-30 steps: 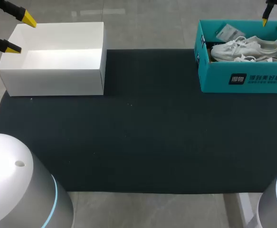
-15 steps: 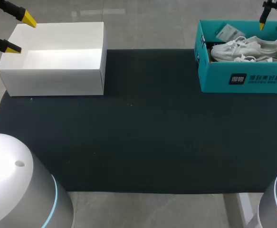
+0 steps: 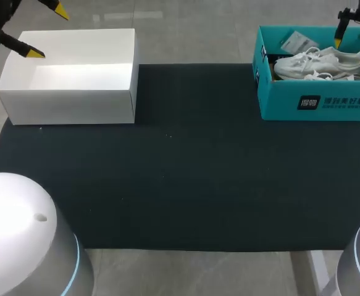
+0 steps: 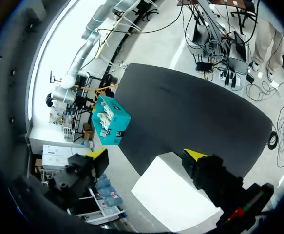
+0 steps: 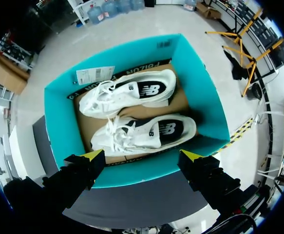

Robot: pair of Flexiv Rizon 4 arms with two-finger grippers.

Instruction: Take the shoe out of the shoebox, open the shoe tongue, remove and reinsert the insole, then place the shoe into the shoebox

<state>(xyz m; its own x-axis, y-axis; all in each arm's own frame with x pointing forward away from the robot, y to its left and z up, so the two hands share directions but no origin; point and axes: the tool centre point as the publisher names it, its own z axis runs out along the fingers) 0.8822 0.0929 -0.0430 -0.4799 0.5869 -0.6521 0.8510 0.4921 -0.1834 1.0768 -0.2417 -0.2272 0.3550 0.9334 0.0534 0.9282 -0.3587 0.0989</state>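
Note:
A teal shoebox (image 3: 318, 92) stands open at the mat's far right corner, with two white sneakers (image 3: 320, 61) lying side by side in it. In the right wrist view the shoebox (image 5: 64, 131) is straight below, with one sneaker (image 5: 127, 92) at the far wall and the other sneaker (image 5: 142, 134) nearer the fingers. My right gripper (image 3: 357, 38) hangs open above the box, its own view showing the right gripper (image 5: 142, 156) holding nothing. My left gripper (image 3: 47, 31) stands open over the white box's far left corner, and the left gripper (image 4: 146, 154) is empty.
A white open box (image 3: 68, 74) with nothing in it sits at the mat's far left; the left wrist view has this white box (image 4: 176, 195) under the fingers. A black mat (image 3: 180, 172) covers the table. A paper tag (image 5: 94, 74) lies in the shoebox.
My left gripper has swung farther away and to the right over the white box's far edge. My right gripper has slid left and toward me over the shoebox. Both stay open.

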